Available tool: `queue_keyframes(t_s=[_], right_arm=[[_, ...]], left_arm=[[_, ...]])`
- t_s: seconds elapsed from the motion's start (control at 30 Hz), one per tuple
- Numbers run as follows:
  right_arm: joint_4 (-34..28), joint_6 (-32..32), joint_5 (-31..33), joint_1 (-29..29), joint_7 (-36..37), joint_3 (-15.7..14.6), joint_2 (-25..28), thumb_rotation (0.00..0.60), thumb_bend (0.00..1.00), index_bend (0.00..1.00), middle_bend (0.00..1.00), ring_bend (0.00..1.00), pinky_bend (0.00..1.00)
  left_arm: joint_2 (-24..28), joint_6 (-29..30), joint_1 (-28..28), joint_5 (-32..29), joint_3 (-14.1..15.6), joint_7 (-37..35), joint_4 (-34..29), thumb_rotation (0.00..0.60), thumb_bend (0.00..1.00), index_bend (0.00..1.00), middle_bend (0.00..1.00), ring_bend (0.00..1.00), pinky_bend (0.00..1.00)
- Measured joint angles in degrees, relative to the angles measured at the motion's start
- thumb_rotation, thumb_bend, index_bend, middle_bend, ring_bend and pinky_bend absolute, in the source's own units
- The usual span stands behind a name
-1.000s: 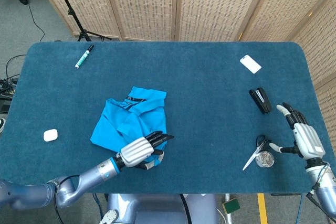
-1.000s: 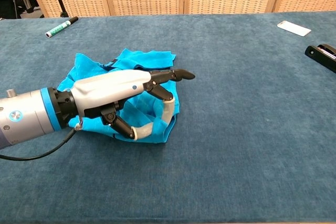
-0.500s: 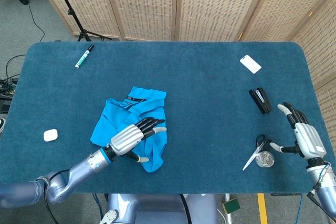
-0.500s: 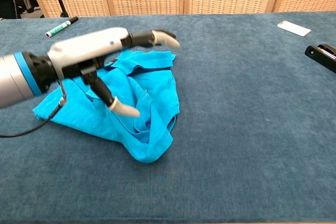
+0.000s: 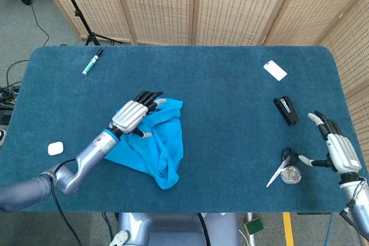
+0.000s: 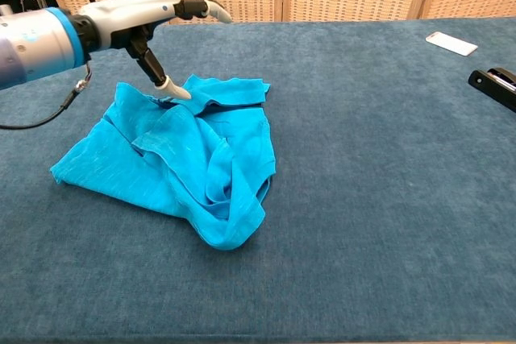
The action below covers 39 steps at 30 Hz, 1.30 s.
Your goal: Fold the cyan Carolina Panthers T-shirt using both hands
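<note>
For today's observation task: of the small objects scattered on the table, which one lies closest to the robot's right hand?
The scissors, by the small round tin near the table's front edge, just left of the right hand. The stapler, phone, marker and white case lie farther off.

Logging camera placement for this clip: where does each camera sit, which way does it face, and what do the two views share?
Head view: high above the table's near edge, looking steeply down; shows the left hand and arm over the T-shirt, and the right hand beside the scissors.
Chest view: low at the near edge, looking across the table toward the screens; shows only the left hand above the shirt's far edge.
Shared: left hand, T-shirt, white phone, stapler.
</note>
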Motion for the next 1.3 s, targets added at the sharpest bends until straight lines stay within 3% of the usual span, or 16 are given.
queue_keyframes(t_s=[0.23, 0.53, 0.87, 1.3], right_arm=[[0.36, -0.66, 0.06, 0.27, -0.15, -0.08, -0.20, 0.600, 0.00, 0.00, 0.00, 0.00, 0.00], [0.74, -1.33, 0.45, 0.56, -0.25, -0.09, -0.48, 0.600, 0.00, 0.00, 0.00, 0.00, 0.00], [0.88, -1.48, 0.62, 0.58, -0.11, -0.03, -0.48, 0.600, 0.00, 0.00, 0.00, 0.00, 0.00], [1.41, -2.15, 1.14, 0.74, 0.69, 0.13, -0.48, 0.600, 0.00, 0.00, 0.00, 0.00, 0.00]], left_arm=[[-4.34, -4.77, -2.70, -2.87, -1.24, 0.31, 7.02, 0.600, 0.11, 0.08, 0.00, 0.00, 0.00], [-7.70, -6.68, -4.11, -2.54, -1.02, -1.23, 12.82, 0.600, 0.18, 0.10, 0.00, 0.00, 0.00], [-11.47, -7.19, -4.80, -0.98, -0.20, -4.39, 18.06, 0.600, 0.18, 0.14, 0.00, 0.00, 0.00], [-15.79, -6.59, -5.62, -0.32, -0.52, -6.45, 25.87, 0.600, 0.29, 0.23, 0.00, 0.00, 0.00]])
